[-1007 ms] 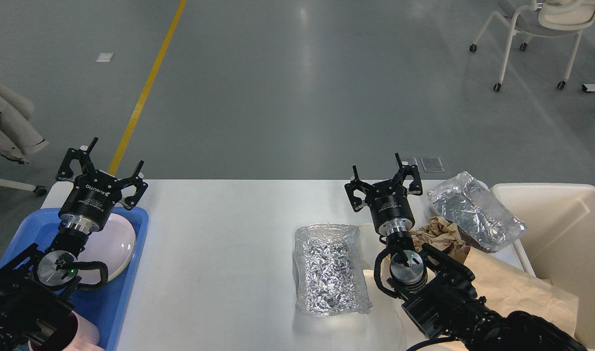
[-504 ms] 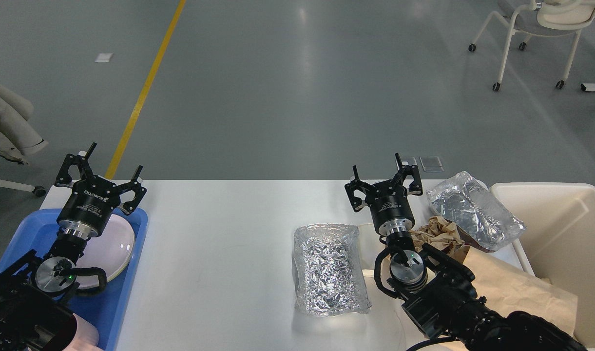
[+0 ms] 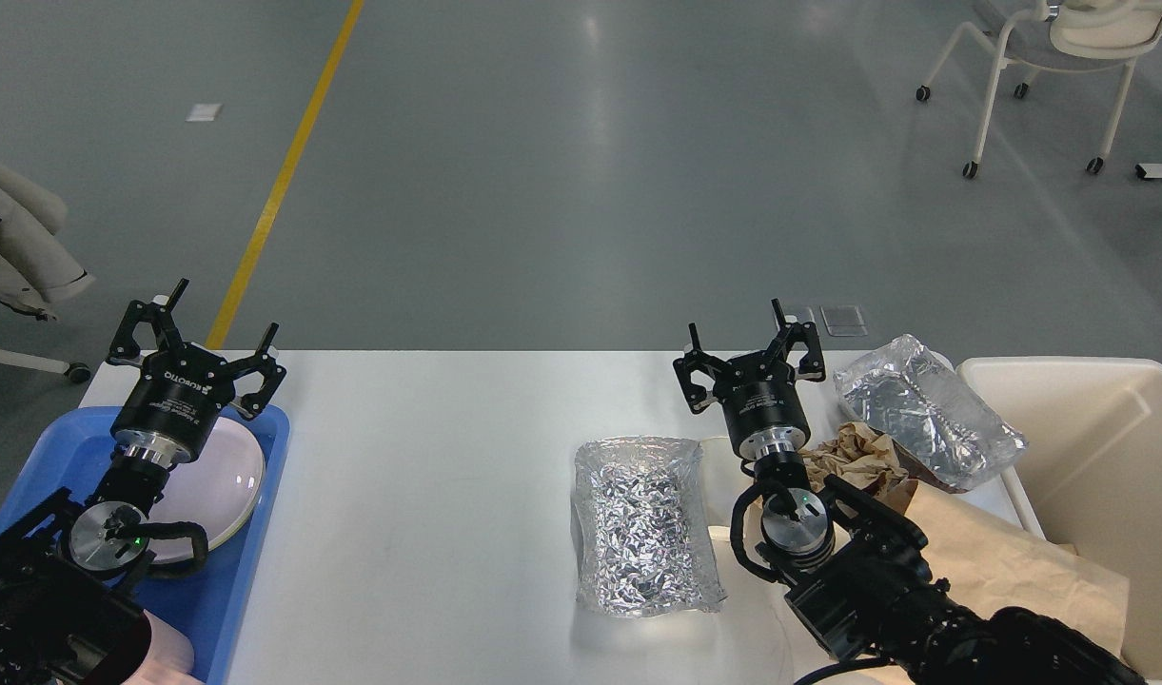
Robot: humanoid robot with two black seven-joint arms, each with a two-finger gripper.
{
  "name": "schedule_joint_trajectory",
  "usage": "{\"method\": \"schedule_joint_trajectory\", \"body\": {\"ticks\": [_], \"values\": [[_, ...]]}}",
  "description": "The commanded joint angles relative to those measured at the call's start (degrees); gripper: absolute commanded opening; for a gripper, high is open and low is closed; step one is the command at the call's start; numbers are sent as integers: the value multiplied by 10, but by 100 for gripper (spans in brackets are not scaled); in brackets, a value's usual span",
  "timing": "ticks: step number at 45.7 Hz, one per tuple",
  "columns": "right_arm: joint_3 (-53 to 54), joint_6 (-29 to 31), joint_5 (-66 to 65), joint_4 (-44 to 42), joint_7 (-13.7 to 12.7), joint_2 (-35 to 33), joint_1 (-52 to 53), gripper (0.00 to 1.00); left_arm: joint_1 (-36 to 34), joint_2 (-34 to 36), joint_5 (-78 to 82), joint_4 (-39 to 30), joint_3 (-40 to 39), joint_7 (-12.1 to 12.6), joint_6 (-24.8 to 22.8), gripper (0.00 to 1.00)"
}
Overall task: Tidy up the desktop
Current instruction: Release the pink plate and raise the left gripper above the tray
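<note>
The white desktop (image 3: 428, 476) spans the head view. On it lie a crinkled foil tray (image 3: 645, 525) at centre right, a second foil tray (image 3: 928, 411) tilted at the far right, and crumpled brown paper (image 3: 856, 457) between them. My right gripper (image 3: 738, 328) is open and empty above the table's far edge, just behind the paper. Open and empty too, my left gripper (image 3: 224, 309) hangs over the far end of the blue tray (image 3: 247, 561).
The blue tray holds a white plate (image 3: 224, 480) and a pinkish cup (image 3: 167, 656) at the bottom edge. A cream bin (image 3: 1104, 457) stands at the right with a brown paper bag (image 3: 1009, 561) leaning on it. Chairs stand on the floor beyond.
My left gripper shifted slightly left and down over the blue tray during the first half second, then held still. The right arm and the table's objects have not moved.
</note>
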Motion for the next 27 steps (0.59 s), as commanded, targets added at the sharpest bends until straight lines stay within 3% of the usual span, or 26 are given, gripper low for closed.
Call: {"method": "schedule_joint_trajectory", "body": {"ticks": [1,20,27], "values": [[0,0,0,0,0,0,0,100,0,0,0,0,1,0,0,100],[-14,3,-2,9,2,0,1,100,0,0,0,0,0,0,0,100],[-13,20,-1,95,2,-3,36,100,0,0,0,0,0,0,0,100]]}}
